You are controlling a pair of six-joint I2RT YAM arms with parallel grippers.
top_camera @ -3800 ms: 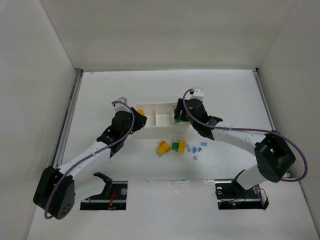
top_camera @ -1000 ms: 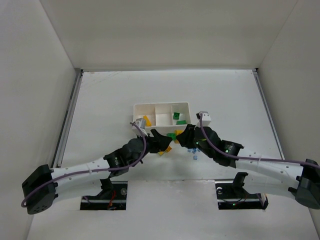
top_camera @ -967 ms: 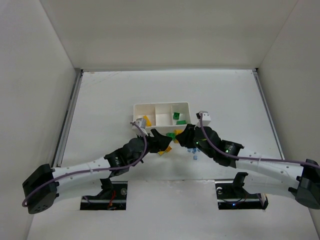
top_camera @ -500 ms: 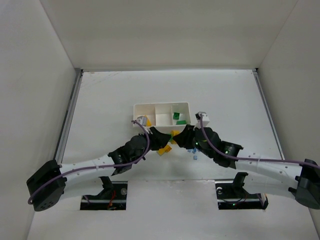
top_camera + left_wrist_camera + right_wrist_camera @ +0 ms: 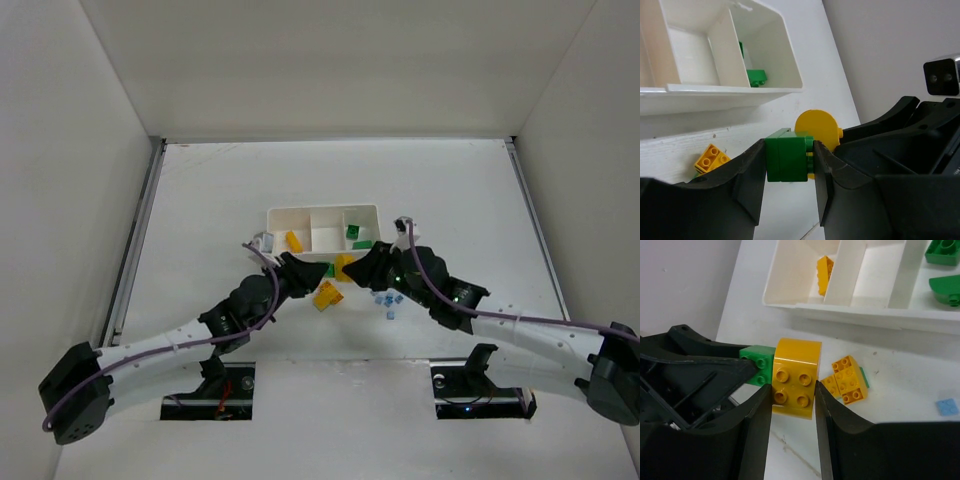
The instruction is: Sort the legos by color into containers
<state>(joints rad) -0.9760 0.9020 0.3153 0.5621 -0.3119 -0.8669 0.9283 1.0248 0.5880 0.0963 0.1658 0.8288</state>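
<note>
**A:** Jaws first, top view. The left jaws and right jaws meet nose to nose just in front of the tray's near wall. A green brick and a rounded yellow brick sit side by side between them.

**B:** Room around them?

**A:** The tray sits mid-desk, well apart from both side walls. Loose yellow bricks lie just nearer than the jaws, with pale blue bits to their right.

**B:** Left wrist view?

**A:** The left jaws are clamped on the green brick, 1 face on each side. The rounded yellow brick touches its far end. The right arm's black housing crowds the right half. The tray's near rim lies beyond, with green pieces in the right compartment.

**B:** Right wrist view?

**A:** The right jaws grip the rounded yellow brick, its 4 studs facing the camera. The green brick abuts its left edge. The loose yellow bricks lie just right of it, below the tray's rim. 1 yellow piece sits in the left compartment.
</note>
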